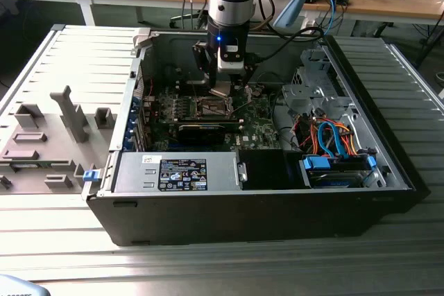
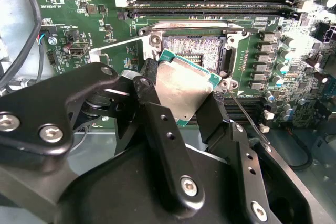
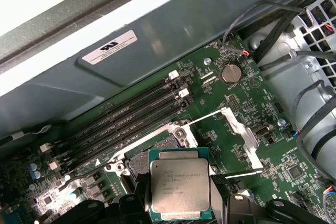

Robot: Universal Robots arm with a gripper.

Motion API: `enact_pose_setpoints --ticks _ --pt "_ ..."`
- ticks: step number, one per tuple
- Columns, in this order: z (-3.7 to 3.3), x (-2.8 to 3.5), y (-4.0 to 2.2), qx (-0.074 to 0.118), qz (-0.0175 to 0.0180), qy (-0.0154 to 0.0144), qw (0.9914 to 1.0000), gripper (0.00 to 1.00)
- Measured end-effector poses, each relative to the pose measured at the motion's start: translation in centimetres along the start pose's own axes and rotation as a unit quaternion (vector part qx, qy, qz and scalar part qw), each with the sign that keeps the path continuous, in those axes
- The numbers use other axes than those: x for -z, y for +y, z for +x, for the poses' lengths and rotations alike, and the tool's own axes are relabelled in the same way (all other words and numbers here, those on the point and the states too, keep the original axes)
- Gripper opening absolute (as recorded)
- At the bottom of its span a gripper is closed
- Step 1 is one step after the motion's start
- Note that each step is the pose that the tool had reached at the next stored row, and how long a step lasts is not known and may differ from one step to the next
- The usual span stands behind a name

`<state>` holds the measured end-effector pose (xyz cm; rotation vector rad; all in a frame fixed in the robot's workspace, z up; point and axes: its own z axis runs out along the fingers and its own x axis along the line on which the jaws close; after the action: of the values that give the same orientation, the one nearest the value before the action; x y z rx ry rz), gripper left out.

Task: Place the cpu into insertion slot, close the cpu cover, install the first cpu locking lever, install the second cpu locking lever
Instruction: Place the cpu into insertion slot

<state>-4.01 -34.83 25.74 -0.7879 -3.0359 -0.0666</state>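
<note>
The pincer (image 2: 181, 94) pinches the cpu (image 2: 185, 82) by two opposite edges, close over the insertion slot (image 2: 195, 51). Lowered skewed to the slot, it would likely bend the fine contacts. The chip is flat and square, with a dull metal lid and green rim. The slot is dark and silver-framed.

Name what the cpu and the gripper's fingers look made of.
The cpu: dull silver-grey metal lid with soft glare, on a green board-like base, probably laminate. The gripper's fingers clamping it: matte black, likely coated metal or hard plastic, with bolted joints.
</note>
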Motion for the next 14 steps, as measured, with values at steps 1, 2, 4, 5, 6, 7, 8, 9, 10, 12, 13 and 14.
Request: enact_pose_setpoints --ticks 1,2,4,5,6,7,8,9,10,12,13,14 --pt "0.00 0.00 0.00 0.000 0.0000 0.0000 1.00000 0.55" --pt "0.00 0.00 0.00 -0.001 0.0000 0.0000 1.00000 0.55" --pt "0.00 -0.01 0.00 -0.001 0.0000 -0.0001 1.00000 0.55" --pt "0.00 -0.01 0.00 -0.002 0.0000 -0.0001 1.00000 0.55" --pt "0.00 -0.01 0.00 -0.002 0.0000 -0.0001 1.00000 0.55" --pt "0.00 -0.01 0.00 -0.003 0.0000 -0.0001 1.00000 0.55" --pt "0.00 -0.02 0.00 -0.003 0.0000 -0.0002 1.00000 0.55" --pt "0.00 -0.02 0.00 -0.004 0.0000 -0.0002 0.99999 0.55" --pt "0.00 -0.02 0.00 -0.004 0.0000 -0.0002 0.99999 0.55" --pt "0.00 -0.03 0.00 -0.005 0.0000 -0.0003 0.99999 0.55" --pt "0.00 -0.03 0.00 -0.005 0.0000 -0.0003 0.99999 0.55" --pt "0.00 -0.03 0.00 -0.006 0.0000 -0.0003 0.99998 0.55"
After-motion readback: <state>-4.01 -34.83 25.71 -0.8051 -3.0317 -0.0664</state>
